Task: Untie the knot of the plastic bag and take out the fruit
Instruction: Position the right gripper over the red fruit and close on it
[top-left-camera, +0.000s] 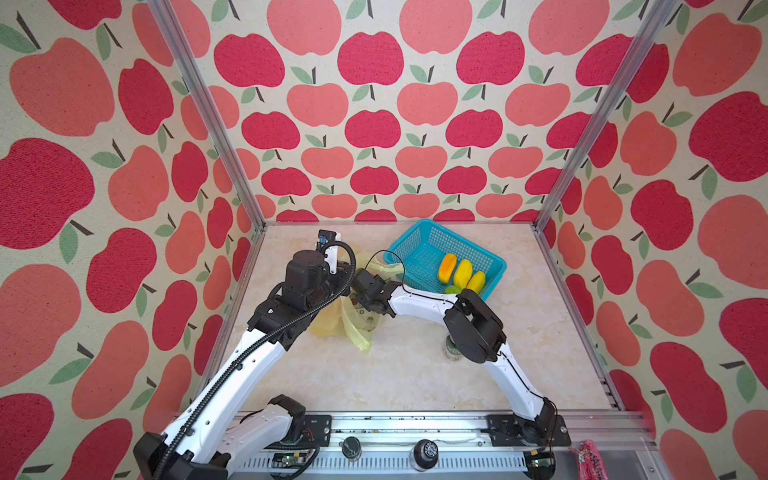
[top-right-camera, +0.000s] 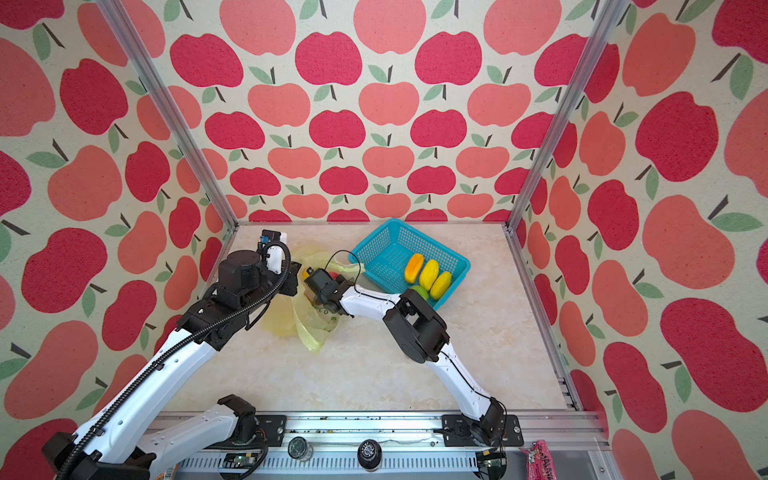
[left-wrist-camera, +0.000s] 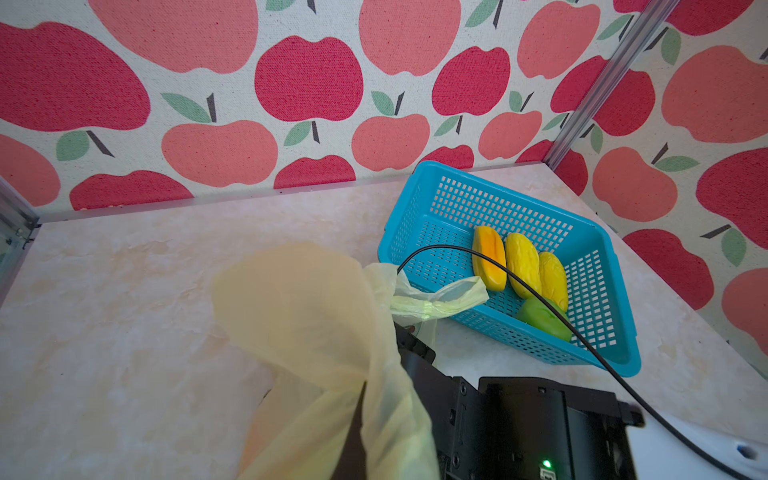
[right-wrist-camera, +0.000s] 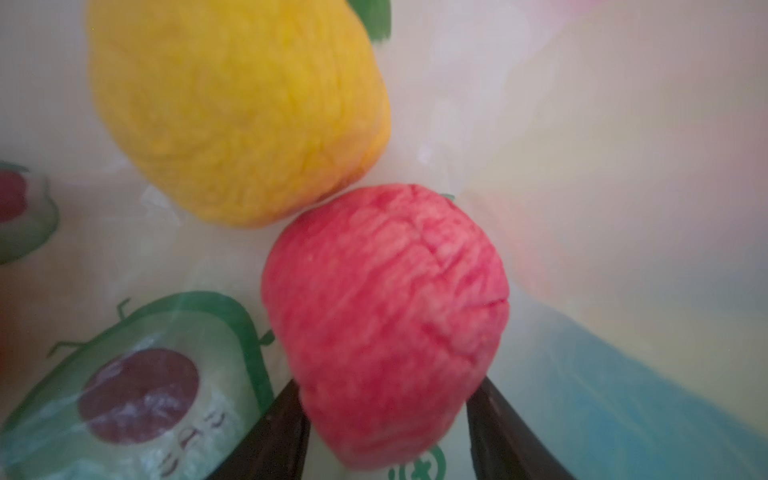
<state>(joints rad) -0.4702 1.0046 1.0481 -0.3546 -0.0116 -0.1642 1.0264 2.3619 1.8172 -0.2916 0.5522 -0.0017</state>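
Right jaws reach into the opened plastic bag (top-left-camera: 353, 332), their fingers (right-wrist-camera: 282, 432) pressed against both sides of a pink-red fruit (right-wrist-camera: 386, 324) that touches a lumpy yellow fruit (right-wrist-camera: 237, 112). Left jaws are closed, pinching the bag's film up off the bench (top-left-camera: 415, 374). Beside the bag, a teal basket (top-left-camera: 409, 246) holds three elongated yellow-orange fruits (top-left-camera: 462, 273) and one green fruit (left-wrist-camera: 544, 318).

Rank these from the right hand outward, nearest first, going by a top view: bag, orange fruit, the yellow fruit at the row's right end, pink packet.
1. The bag: left of centre; the right hand reaches into it.
2. The orange fruit: left end of the row in the basket.
3. The yellow fruit: right end of that row.
4. The packet: front right corner, off the table.
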